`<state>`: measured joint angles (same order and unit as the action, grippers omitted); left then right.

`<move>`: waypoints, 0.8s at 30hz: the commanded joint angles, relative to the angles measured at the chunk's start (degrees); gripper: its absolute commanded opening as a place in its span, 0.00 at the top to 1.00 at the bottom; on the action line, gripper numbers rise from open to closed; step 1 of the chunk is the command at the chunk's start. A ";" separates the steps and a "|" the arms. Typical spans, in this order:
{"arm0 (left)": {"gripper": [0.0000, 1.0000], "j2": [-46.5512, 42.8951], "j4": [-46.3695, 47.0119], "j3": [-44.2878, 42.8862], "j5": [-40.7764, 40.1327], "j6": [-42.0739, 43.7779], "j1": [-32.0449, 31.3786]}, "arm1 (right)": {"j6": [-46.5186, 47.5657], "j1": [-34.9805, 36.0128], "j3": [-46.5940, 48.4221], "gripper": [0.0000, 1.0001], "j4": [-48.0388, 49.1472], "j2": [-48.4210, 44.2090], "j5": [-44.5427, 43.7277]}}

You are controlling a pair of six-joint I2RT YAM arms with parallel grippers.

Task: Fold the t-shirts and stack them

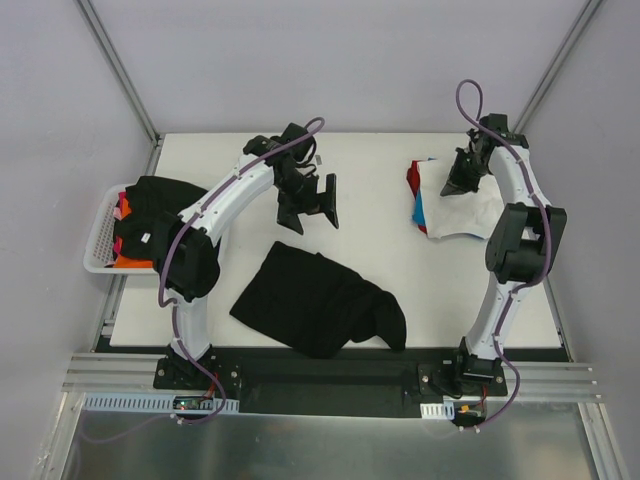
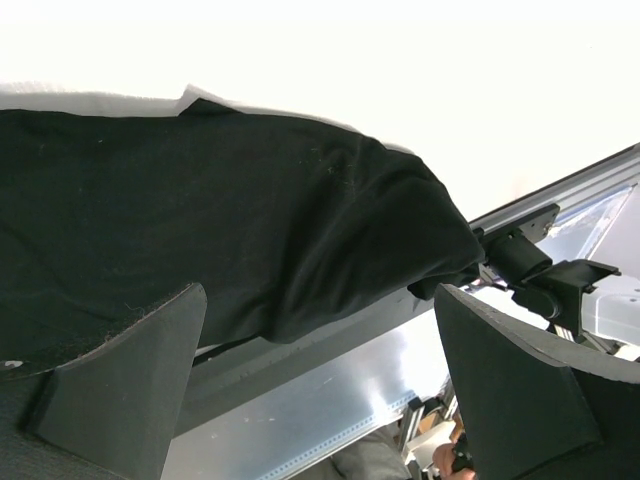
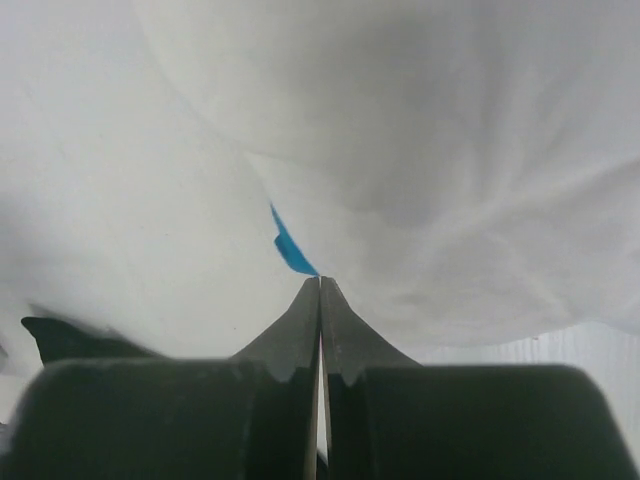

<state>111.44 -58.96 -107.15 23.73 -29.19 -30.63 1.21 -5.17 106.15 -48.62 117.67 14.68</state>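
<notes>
A large black t-shirt (image 1: pixel 315 300) lies crumpled on the white table's near middle; the left wrist view shows it (image 2: pixel 200 220) just beyond the fingers. My left gripper (image 1: pixel 310 205) (image 2: pixel 320 330) hangs open above the table behind that shirt, with nothing between its pads. At the far right a white t-shirt (image 1: pixel 465 215) (image 3: pixel 450 150) lies on top of a blue one (image 1: pixel 419 210) (image 3: pixel 290 245) and a red one (image 1: pixel 412 178). My right gripper (image 1: pixel 462 180) (image 3: pixel 320 282) is shut, its tips above the white shirt, nothing visible between them.
A white mesh basket (image 1: pixel 98 240) stands off the table's left edge, holding another black shirt (image 1: pixel 160 195) and orange cloth (image 1: pixel 130 262). Grey walls enclose the table. A metal rail (image 1: pixel 330 385) with both arm bases runs along the near edge.
</notes>
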 commanded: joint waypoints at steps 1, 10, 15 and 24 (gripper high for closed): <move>0.01 0.80 -0.37 -2.80 1.50 -0.34 0.49 | 0.98 1.56 -0.85 0.99 -1.12 -2.01 0.97; 0.01 -1.31 0.95 1.32 1.41 -1.48 0.31 | 1.42 3.76 -7.19 0.99 1.78 0.18 -3.17; 0.01 -3.59 1.92 5.02 1.15 -2.19 0.05 | 1.25 3.41 -1.04 0.99 -0.33 6.25 -2.55; 0.01 -6.76 1.92 8.01 -0.61 -2.89 -0.04 | -0.60 1.57 1.34 0.99 0.20 8.46 -1.40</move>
<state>109.65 -56.84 -99.72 23.55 -30.96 -30.65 0.97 -2.33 104.73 -49.19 125.86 14.00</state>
